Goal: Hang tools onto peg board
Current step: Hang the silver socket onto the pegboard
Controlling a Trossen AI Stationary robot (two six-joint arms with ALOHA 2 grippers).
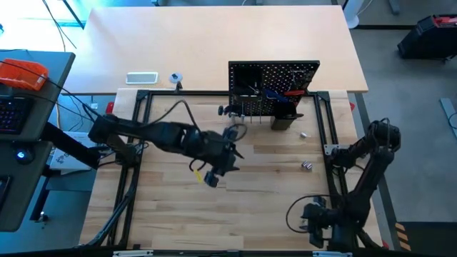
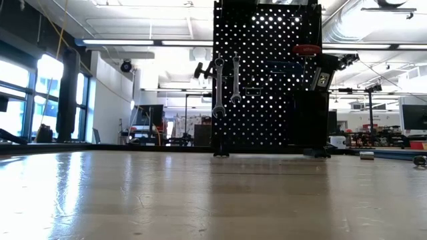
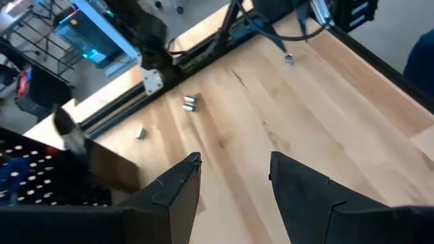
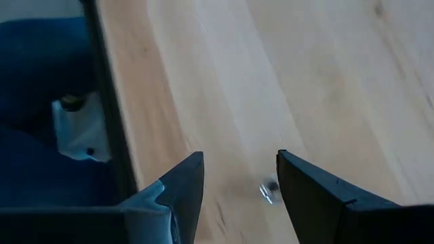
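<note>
Left end effector (image 3: 230, 173) gapes empty; right end effector (image 4: 239, 173) too; blurred bit (image 4: 268, 190) between.

Bright ceiling striplights, window glare at left, sheen on table (image 2: 200, 193), blurred right wrist view

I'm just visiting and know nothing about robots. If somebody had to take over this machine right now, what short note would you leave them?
Left gripper: open, empty, above mid-table in front of the peg board.
Right gripper: open, empty, moving low over the table's near right corner.
Done: two silver wrenches hang on the board's left side; a red-handled tool and a blue-handled one sit higher on the board.
Left: small metal bits still lie on the table, one pair toward the right edge, another bit nearer the board. The overhead view shows no larger tool loose on the table.
</note>
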